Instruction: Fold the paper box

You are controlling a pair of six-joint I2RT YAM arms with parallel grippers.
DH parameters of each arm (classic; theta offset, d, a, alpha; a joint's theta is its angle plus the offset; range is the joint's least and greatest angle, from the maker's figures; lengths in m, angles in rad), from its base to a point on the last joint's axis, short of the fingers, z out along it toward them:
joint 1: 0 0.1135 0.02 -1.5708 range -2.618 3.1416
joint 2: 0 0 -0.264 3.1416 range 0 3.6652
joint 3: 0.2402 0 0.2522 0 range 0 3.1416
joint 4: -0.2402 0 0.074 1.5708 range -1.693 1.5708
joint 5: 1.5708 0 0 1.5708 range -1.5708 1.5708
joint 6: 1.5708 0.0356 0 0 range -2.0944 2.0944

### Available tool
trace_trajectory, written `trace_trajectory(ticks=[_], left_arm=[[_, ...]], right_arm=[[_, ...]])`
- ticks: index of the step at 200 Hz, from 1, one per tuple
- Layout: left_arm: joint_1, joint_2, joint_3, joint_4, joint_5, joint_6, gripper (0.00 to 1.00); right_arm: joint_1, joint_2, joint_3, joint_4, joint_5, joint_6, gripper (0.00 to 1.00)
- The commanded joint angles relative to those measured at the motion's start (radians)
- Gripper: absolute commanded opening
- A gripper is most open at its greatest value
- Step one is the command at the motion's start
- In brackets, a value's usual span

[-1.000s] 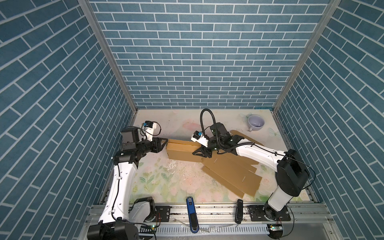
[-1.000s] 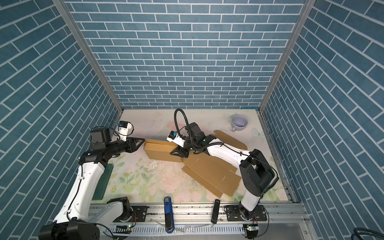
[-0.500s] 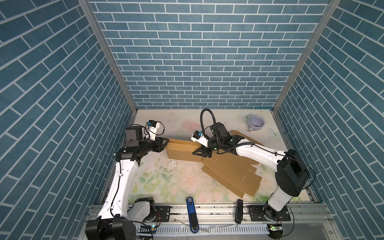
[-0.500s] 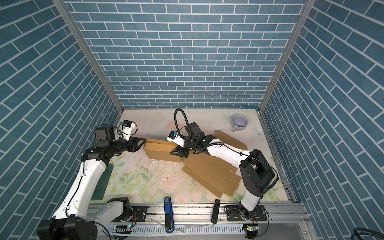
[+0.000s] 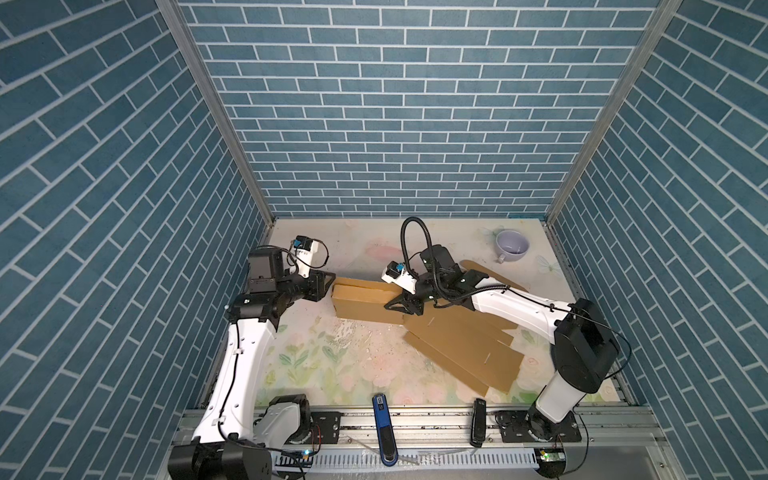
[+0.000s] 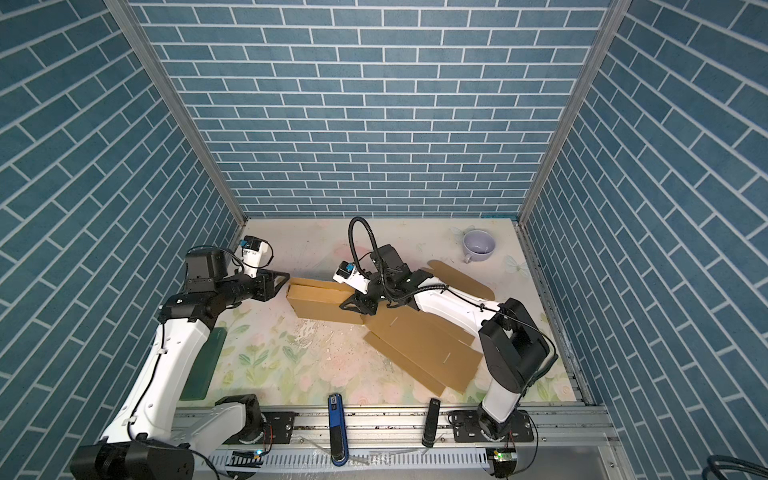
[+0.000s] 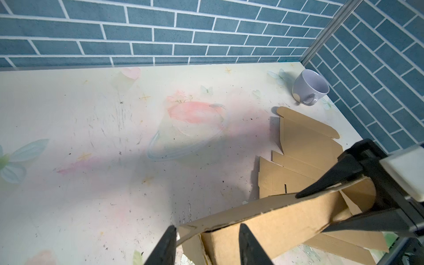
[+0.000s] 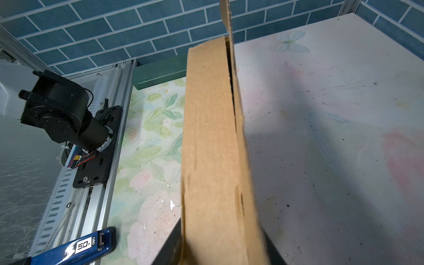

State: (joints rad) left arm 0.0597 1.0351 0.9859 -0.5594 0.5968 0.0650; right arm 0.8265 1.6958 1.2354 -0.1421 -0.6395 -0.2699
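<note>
The brown paper box lies mid-table in both top views, with one long wall folded up and its flat panels spread toward the front right. My right gripper is shut on the right end of that folded wall. In the right wrist view the wall fills the gap between the fingers. My left gripper is open at the wall's left end. In the left wrist view its fingertips stand on either side of the box corner.
A lilac mug stands at the back right. A blue tool and a black one lie on the front rail. A green block lies along the left edge. Tiled walls close in three sides.
My left gripper has edged right, up to the left end of the box. The right arm and the box have stayed still.
</note>
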Motion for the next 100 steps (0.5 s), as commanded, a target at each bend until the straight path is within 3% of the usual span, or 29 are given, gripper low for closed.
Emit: trace_trajectory(ticks=[1,100], left_arm=[[-0.016,0.012,-0.007,-0.020,0.020,0.015,0.44],[-0.029,0.032,-0.004,-0.043,0.016,0.027,0.37]], right_arm=[[0.003,-0.031,0.008,0.031,-0.018,-0.028,0.15],[0.003,-0.035,0.001,0.042,-0.015,-0.012,0.15]])
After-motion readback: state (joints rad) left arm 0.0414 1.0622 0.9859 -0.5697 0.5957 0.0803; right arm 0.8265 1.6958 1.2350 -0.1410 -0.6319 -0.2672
